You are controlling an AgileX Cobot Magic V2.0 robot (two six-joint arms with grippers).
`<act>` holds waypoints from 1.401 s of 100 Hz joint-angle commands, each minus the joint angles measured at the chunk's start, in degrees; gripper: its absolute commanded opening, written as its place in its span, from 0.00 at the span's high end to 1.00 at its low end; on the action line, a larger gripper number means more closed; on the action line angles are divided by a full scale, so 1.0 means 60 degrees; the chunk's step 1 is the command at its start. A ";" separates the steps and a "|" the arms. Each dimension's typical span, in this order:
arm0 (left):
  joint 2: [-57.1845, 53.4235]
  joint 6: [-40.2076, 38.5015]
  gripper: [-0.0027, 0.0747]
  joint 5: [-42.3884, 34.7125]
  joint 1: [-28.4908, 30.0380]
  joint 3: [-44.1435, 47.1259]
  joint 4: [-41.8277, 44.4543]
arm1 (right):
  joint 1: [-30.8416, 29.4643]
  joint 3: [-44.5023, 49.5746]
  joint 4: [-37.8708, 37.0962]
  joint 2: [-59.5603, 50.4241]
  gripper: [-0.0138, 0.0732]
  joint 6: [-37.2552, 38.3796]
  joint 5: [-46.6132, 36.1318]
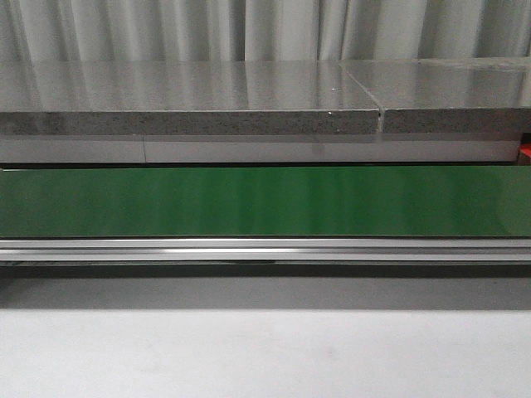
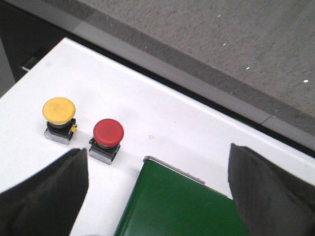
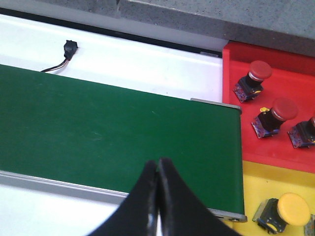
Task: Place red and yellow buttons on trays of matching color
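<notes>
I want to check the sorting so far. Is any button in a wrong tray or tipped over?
None is in a wrong tray. In the red tray the red buttons stand upright, as does the yellow button in the yellow tray.

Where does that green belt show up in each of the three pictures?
Front view: the green belt runs as a wide band across the whole picture, edge to edge.
Left wrist view: only one end shows, between the open left tool's fingers, near the loose red button.
Right wrist view: it fills the middle, ending beside the red tray.
Shared landmark: the belt's metal edge rail.
</notes>
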 commanded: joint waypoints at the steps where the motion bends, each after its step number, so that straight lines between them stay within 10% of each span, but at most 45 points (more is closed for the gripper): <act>1: 0.0906 -0.0073 0.26 -0.0004 0.0135 -0.1003 -0.0097 | -0.0011 -0.0253 -0.0050 -0.0076 0.92 -0.0084 -0.0546; 140: 0.6311 -0.0173 0.29 0.0521 0.0173 -0.4219 0.0916 | -0.0011 -0.0253 -0.0050 -0.0076 0.92 -0.0084 -0.0546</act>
